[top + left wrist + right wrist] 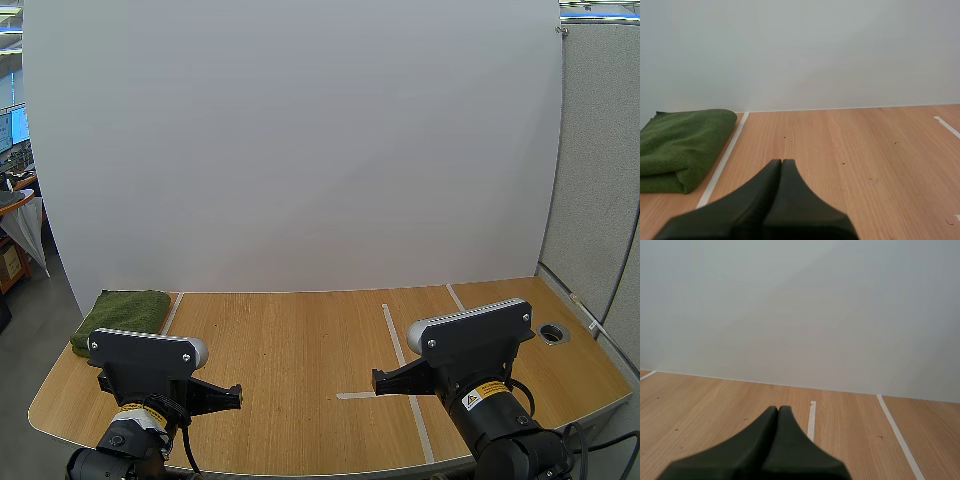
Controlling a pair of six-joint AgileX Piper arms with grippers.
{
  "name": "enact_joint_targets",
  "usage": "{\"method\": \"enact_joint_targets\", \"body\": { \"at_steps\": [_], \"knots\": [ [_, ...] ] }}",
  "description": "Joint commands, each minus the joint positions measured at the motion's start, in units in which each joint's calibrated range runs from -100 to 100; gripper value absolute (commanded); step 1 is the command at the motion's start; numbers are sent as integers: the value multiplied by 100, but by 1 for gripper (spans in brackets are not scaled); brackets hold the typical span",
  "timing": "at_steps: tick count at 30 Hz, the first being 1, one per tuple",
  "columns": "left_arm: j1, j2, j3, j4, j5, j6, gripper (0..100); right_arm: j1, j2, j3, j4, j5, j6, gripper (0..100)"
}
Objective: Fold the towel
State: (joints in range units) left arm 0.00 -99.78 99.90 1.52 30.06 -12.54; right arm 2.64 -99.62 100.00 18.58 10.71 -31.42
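A green towel [122,316] lies folded into a thick pad at the back left of the wooden table, left of a white tape line. In the left wrist view the towel [682,145] shows its folded edge, ahead and off to one side of my left gripper [781,162], which is shut on nothing, its fingers together as one dark wedge. My left gripper [236,396] hovers low near the front left. My right gripper [778,409] is also shut and empty, over bare wood near the front right [378,381].
White tape lines [407,375] mark the table [300,340]. A round cable hole [553,332] sits at the right edge. A white backdrop stands behind the table. Bare wood lies between the two arms.
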Motion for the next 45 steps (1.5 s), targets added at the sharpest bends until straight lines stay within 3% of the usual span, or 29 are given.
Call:
{"method": "enact_joint_targets", "body": {
  "at_steps": [1, 10, 15, 19, 45],
  "knots": [
    [0, -22, 10, -83, -140, -50, 0, -13, -38, 0, -19, -137, -18, 0],
    [0, -22, 10, -83, -140, -50, 0, -81, -38, 0, -953, 1941, -18, 0],
    [0, -22, 10, -83, -140, -50, 0, -81, -38, 0, -974, 1964, 42, 0],
    [0, -22, 10, -83, -140, -50, 0, -116, -38, 0, -999, 2071, 677, 0],
    [0, -22, 10, -83, -140, -50, 0, -123, -38, 0, -1072, 2092, 655, 0]
  ]
}}
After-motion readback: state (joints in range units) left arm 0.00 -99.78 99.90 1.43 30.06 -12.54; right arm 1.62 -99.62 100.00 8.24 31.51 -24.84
